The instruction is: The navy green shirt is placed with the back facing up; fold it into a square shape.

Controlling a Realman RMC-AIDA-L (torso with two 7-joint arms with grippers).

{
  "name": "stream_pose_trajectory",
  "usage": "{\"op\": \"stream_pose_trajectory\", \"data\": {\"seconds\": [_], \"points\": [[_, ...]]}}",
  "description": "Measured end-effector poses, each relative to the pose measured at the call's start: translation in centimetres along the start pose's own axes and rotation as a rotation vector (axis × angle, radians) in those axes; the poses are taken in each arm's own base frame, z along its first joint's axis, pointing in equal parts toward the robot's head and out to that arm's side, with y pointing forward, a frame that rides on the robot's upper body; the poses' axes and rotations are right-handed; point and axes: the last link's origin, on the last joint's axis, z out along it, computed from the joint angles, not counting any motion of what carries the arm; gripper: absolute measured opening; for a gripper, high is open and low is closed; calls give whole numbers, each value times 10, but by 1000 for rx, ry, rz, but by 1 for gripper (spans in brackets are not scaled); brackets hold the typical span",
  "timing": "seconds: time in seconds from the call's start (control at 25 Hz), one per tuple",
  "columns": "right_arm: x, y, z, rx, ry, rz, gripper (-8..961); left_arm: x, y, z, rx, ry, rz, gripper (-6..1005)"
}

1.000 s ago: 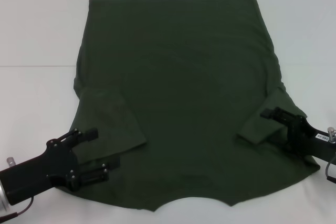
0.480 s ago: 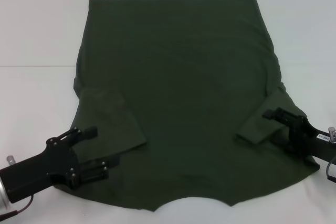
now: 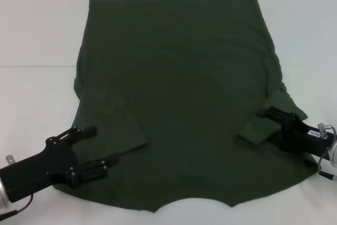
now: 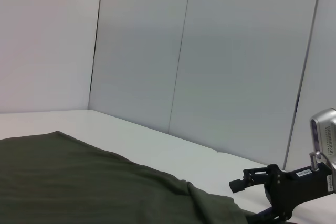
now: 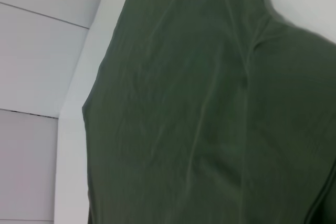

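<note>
The navy green shirt (image 3: 179, 88) lies flat on the white table, plain side up, collar edge nearest me and both short sleeves folded in over the body. My left gripper (image 3: 100, 146) is open at the near left corner, one finger over the folded left sleeve (image 3: 113, 122) and the other by the shoulder edge. My right gripper (image 3: 268, 126) is open at the near right edge beside the folded right sleeve (image 3: 259, 126). The left wrist view shows the shirt (image 4: 94, 182) low across the table and the right gripper (image 4: 247, 200) at its edge. Shirt cloth (image 5: 199, 108) fills most of the right wrist view.
The white table (image 3: 37, 35) extends well beyond the shirt on the left, right and far sides. A seam line crosses the table (image 3: 31, 66) on the left. Pale wall panels (image 4: 210, 51) stand behind the table.
The right gripper has shifted slightly inward toward the folded right sleeve, with more of its wrist showing. The left gripper has moved only a little. The shirt lies as before.
</note>
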Motion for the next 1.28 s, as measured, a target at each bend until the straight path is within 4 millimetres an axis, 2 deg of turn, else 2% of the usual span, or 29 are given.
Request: {"op": "stream_pose_trajectory", "data": {"seconds": [0.48,0.84,1.28], "points": [[-8,13,8,-11,-21,-41,915,0,0,-1,3,3,-3,931],[-17,33,21,-27,-41,-117,915,-1,2,-3,0,5,-11,930],[-12,39,29,-27,-36,-152,915,-3,3,-4,0,6,-18,931]]}}
